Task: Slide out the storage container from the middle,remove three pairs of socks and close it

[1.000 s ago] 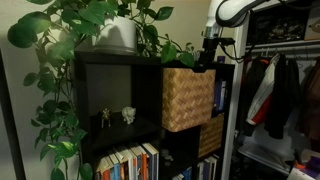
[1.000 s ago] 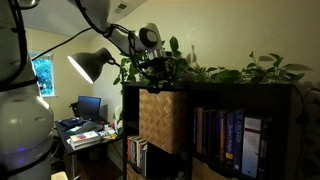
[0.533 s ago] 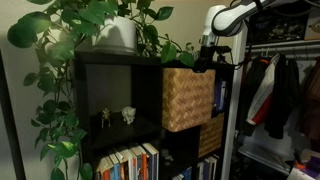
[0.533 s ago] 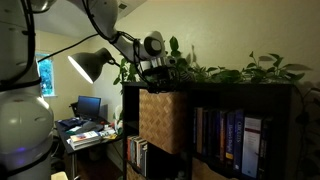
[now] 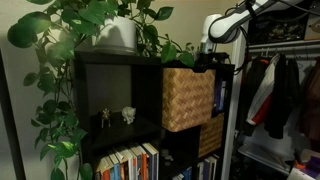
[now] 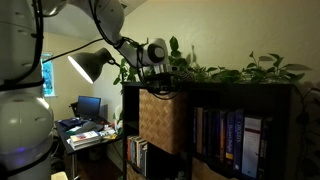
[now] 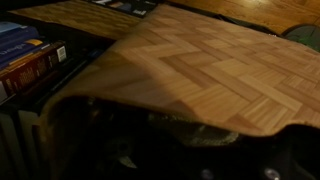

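Closest of all, in the wrist view, the large cube-shaped light tan woven wicker storage container (image 7: 200, 70) is filling most of the frame. Its herringbone weave is slanting across the picture, with deep shadow lying under its edge. Red and blue book spines (image 7: 30, 60) are showing at the left. The claw's fingers are not standing out from that shadow.

Farther back, in both exterior views, the storage container (image 5: 187, 98) (image 6: 160, 120) is sitting in a cubby of a dark wooden cube shelf (image 5: 100, 62) and jutting forward past the shelf front. The robot's claw (image 5: 206, 62) (image 6: 159, 86) is hanging just at the container's upper edge. It is too small and dark to tell whether it is spread or pinching.

In an exterior view, two small pale figurines (image 5: 116, 116) are standing in the neighbouring cubby. A smaller, darker woven basket (image 5: 211, 136) is sitting below the container.

On top of the shelf, a leafy green trailing plant (image 5: 90, 20) is spilling from a white pot (image 5: 117, 35).

Beyond, dark clothes (image 5: 283, 95) are hanging on a rack, and a dark grey desk lamp (image 6: 90, 65) is leaning over a cluttered tabletop (image 6: 85, 128).
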Action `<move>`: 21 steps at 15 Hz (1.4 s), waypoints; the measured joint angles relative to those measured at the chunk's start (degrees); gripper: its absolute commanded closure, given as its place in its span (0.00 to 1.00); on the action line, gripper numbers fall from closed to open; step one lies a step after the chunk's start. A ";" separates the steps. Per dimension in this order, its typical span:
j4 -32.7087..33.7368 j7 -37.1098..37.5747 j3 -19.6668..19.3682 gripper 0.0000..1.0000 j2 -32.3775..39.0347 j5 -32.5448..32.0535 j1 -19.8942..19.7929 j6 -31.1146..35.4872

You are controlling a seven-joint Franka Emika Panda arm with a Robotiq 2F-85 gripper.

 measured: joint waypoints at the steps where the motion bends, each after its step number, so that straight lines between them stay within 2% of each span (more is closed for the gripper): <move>1: 0.00 -0.38 0.00 0.47 0.10 0.00 0.00 0.03; 7: 0.19 -1.38 -0.01 0.86 0.05 -0.01 -0.04 0.04; 9: 0.43 -1.38 -0.01 0.92 -0.14 -0.01 -0.05 -0.18; 21: 3.17 -1.38 0.42 0.91 -4.85 -0.02 0.28 -5.15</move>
